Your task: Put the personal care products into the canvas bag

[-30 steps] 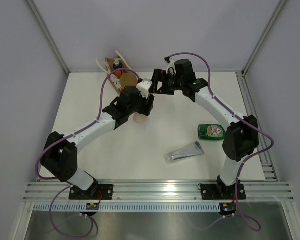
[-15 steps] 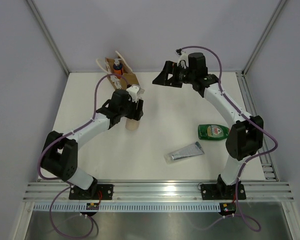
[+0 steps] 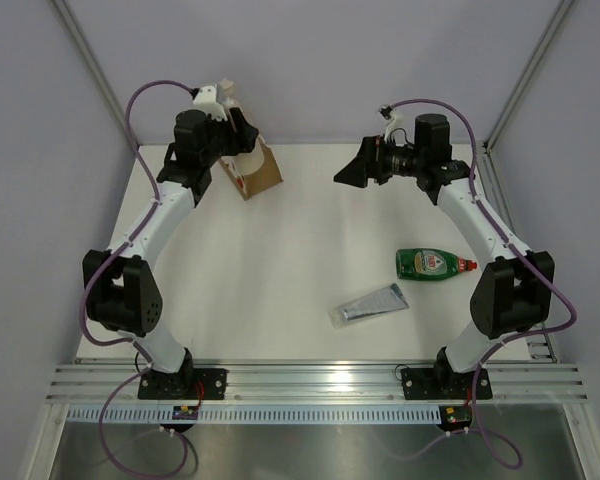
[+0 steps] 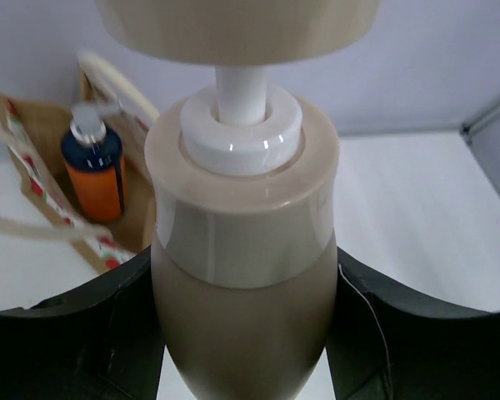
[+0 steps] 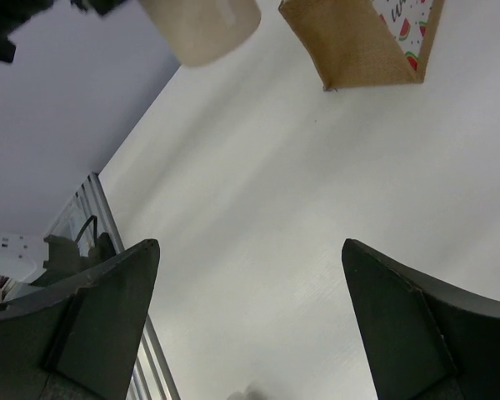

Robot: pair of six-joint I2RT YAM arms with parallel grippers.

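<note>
Since a second ago, the left arm has swung from the middle of the table (image 3: pixel 280 280) up to the far left corner, carrying the beige pump bottle (image 4: pixel 242 208) with it. The right arm has pulled back to the right, away from the bag.

Seen from above, the left gripper (image 3: pixel 230 142) hangs at the far left, right over the canvas bag (image 3: pixel 260 172). Its two black fingers (image 4: pixel 67 333) are clamped on the bottle's upper body, one on each side, with the pump head pointing up at the wrist camera. The bottle is lifted off the table and is not inside the bag.

Inside the bag, the orange bottle (image 4: pixel 96 179) stands upright, its clear cap on top. White loop handles curve across the opening.

A little right of the middle, the right gripper (image 3: pixel 355 172) is raised above the table, its jaws spread wide and holding nothing.

On the right side of the table, the green bottle (image 3: pixel 432 264) with a red cap lies on its side. Just nearer and to its left, the silver-grey tube (image 3: pixel 370 304) lies flat, apart from it.
</note>
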